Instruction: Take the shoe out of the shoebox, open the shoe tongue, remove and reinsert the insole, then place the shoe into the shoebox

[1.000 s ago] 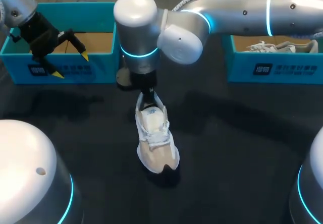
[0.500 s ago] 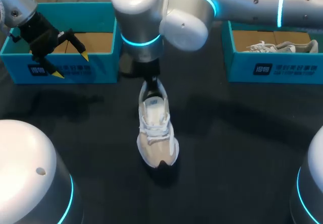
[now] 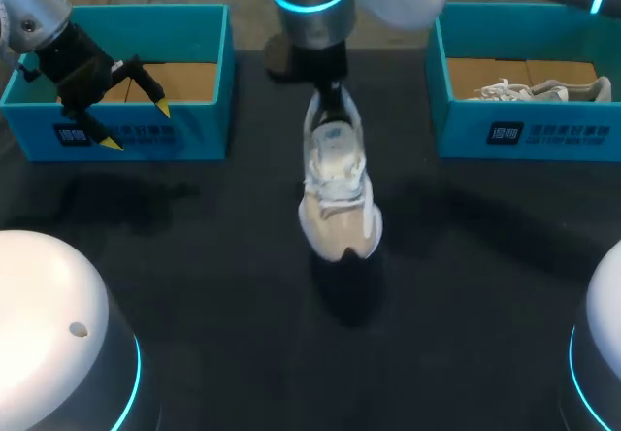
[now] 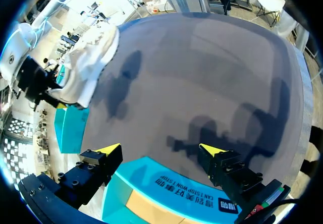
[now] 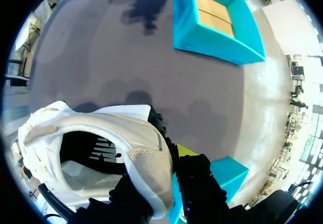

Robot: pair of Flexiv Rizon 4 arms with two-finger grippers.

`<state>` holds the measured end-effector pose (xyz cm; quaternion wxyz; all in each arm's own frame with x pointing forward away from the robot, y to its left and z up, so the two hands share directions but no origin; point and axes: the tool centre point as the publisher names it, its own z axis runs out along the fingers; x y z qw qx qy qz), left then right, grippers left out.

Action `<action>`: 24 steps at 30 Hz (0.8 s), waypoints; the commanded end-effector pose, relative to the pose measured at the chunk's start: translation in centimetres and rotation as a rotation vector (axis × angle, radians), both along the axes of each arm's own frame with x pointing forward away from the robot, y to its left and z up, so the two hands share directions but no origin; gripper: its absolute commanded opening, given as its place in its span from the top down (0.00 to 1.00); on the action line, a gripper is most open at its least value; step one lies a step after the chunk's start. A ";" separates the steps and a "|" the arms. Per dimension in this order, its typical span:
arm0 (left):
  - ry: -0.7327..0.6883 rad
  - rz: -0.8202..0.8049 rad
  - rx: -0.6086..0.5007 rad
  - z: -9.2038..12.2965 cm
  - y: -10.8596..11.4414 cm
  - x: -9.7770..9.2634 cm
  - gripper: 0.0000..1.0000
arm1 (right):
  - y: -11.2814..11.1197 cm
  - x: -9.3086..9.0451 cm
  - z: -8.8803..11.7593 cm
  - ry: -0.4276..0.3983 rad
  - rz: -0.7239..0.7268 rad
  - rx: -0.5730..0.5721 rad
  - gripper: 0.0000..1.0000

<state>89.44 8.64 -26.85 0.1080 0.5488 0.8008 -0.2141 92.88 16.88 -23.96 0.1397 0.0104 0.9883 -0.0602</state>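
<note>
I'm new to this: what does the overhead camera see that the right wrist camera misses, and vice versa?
Head view only: a second shoe in the right shoebox, and the left arm's open jaws above the left shoebox. Right wrist view only: the dark inside of the white shoe. Both: the white shoe held at its heel by the right arm's jaws, over the dark table.

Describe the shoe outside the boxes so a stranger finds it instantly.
Above the black table, look between the blue left box and right box. The white shoe is held there heel-up by the right arm's fingers; the other shoe lies inside the right box.
</note>
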 end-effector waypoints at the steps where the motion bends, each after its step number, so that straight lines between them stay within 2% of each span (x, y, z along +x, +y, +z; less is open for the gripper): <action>1: -0.001 0.000 0.003 0.0 0.0 -0.1 0.00 | -2.9 0.3 3.1 -0.011 0.019 0.003 1.00; 5: -0.001 0.000 0.003 0.0 0.0 -0.1 0.00 | -5.4 1.5 4.9 -0.023 0.076 0.060 1.00; 22: -0.001 0.000 0.003 0.0 0.0 -0.1 0.00 | -5.4 1.5 4.9 -0.023 0.076 0.060 1.00; 24: -0.001 0.000 0.003 0.0 0.0 -0.1 0.00 | -6.2 2.2 4.0 -0.019 0.055 0.071 1.00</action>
